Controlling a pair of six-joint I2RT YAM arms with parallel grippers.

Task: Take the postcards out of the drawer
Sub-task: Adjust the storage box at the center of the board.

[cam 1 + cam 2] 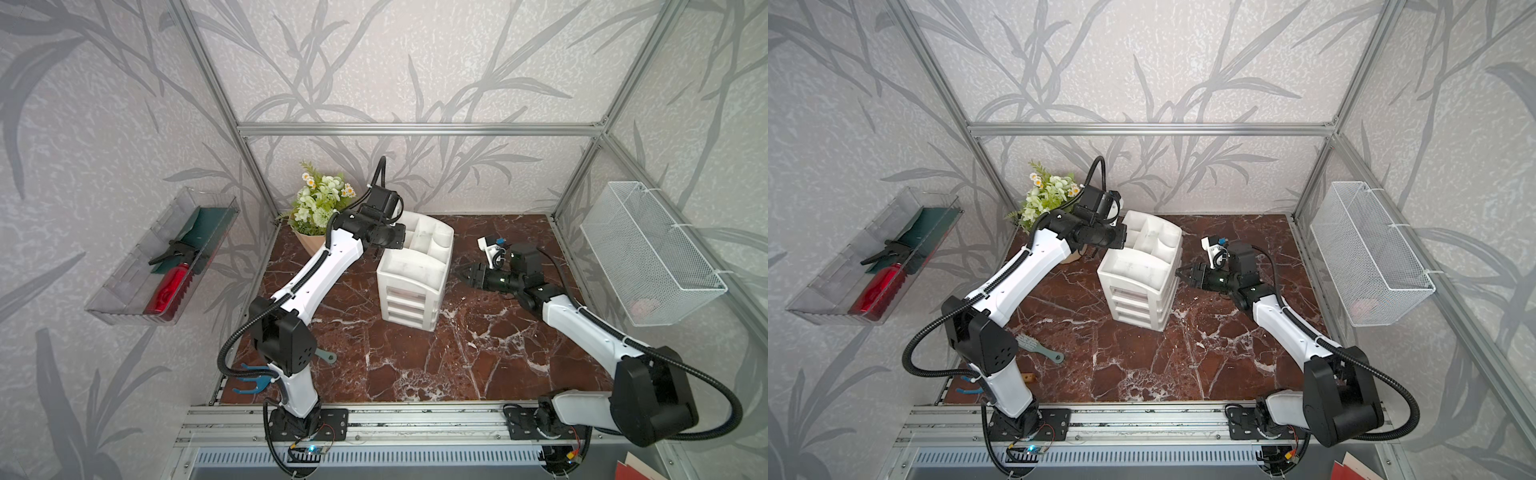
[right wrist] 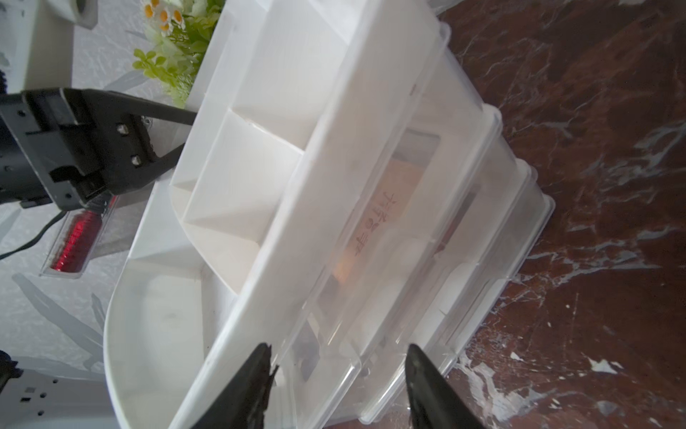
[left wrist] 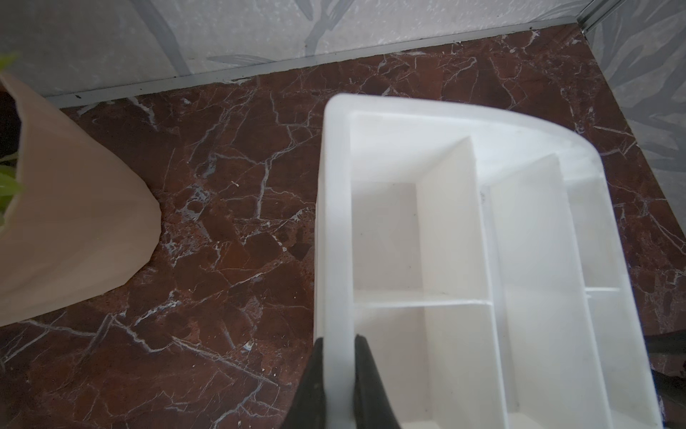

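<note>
The postcards [image 2: 375, 223] lie inside the top drawer [image 2: 419, 260] of the white organizer [image 1: 415, 266]. They show only as a cream face with red characters through the drawer's cloudy front in the right wrist view, and as a reddish tint in both top views. How many there are cannot be told. That drawer sits level with the two below it. The right gripper [image 2: 338, 347] is nearest to the cards. It lies low and level, pointing at the organizer's right side near the top drawer's corner, with its jaws well apart and nothing between them. Whether a fingertip touches the plastic cannot be told. The right arm [image 1: 582, 328] reaches in from its base at the front rail, with the forearm sloping down toward the organizer. On the far side from the cards, the left gripper [image 3: 339, 338] comes down onto the organizer's left wall. One black finger [image 3: 315, 382] is outside the wall and the other is inside a top compartment, and the two pinch the wall between them. The left arm [image 1: 316, 274] rises diagonally from the front rail and bends at the wrist over that wall. The flowerpot [image 3: 74, 223] stands near it on the marbled table [image 1: 374, 365].
</note>
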